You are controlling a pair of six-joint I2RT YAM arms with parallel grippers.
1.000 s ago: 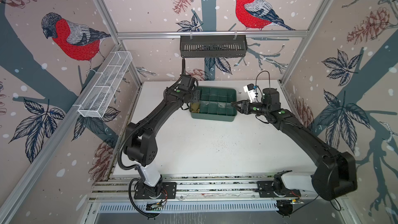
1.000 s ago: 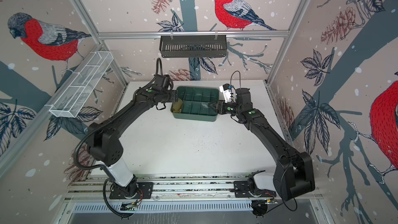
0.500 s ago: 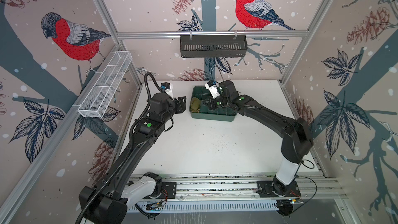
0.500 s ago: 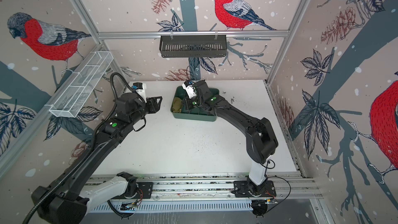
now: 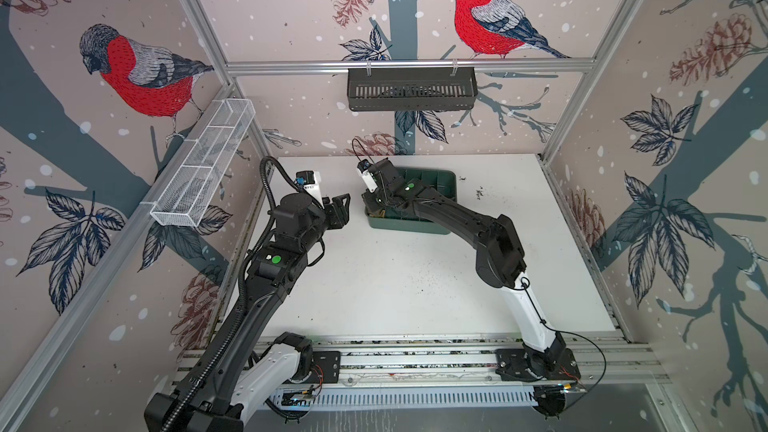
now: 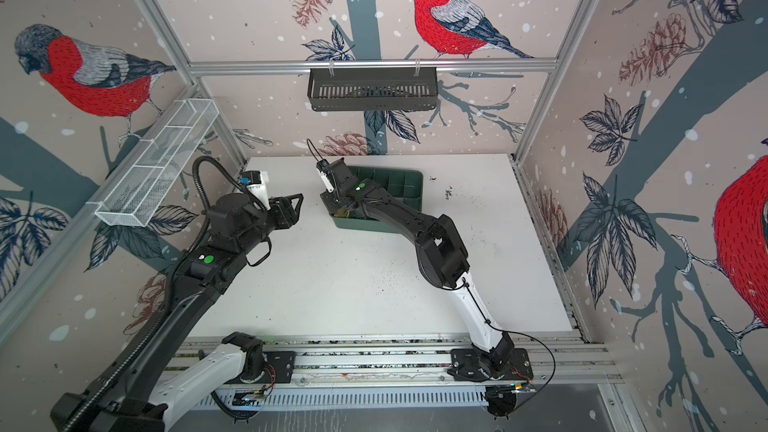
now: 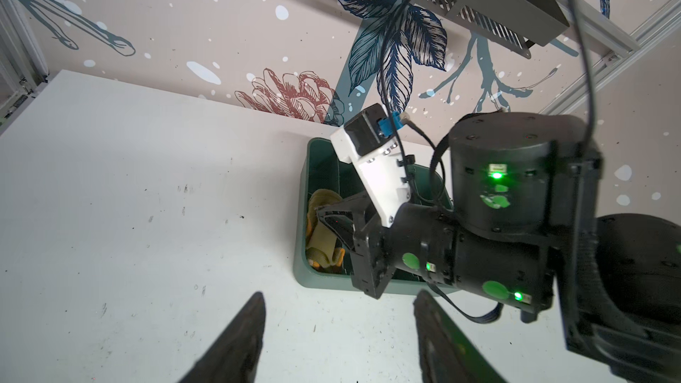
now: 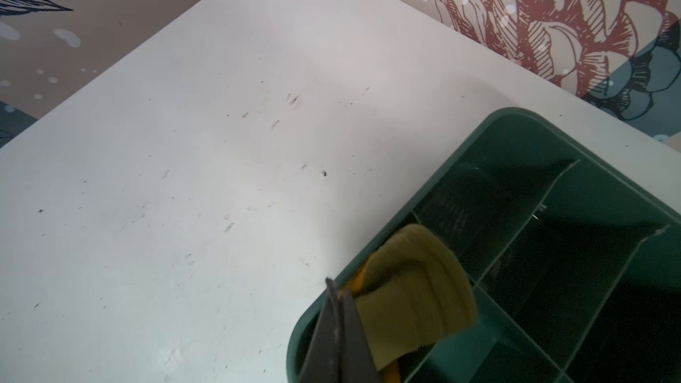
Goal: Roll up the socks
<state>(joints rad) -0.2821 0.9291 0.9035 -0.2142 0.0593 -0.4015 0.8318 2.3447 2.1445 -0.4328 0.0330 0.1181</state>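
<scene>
Closed pincer (image 8: 333, 291) above socks (image 8: 416, 289) in tray (image 8: 516, 116) corner.

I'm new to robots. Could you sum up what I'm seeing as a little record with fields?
tray: dark green, at the back of the table
socks: bundled up, in a corner compartment of the tray
right gripper: shut, tips above the socks inside the tray
left gripper: open, empty, over the table, apart from the tray

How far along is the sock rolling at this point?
Done: the socks look rolled into a bundle, sitting in a corner compartment of the tray. In hand: the right gripper, shut, is moving above the bundle; the left gripper is open and empty. Left: probably only pulling clear.
</scene>
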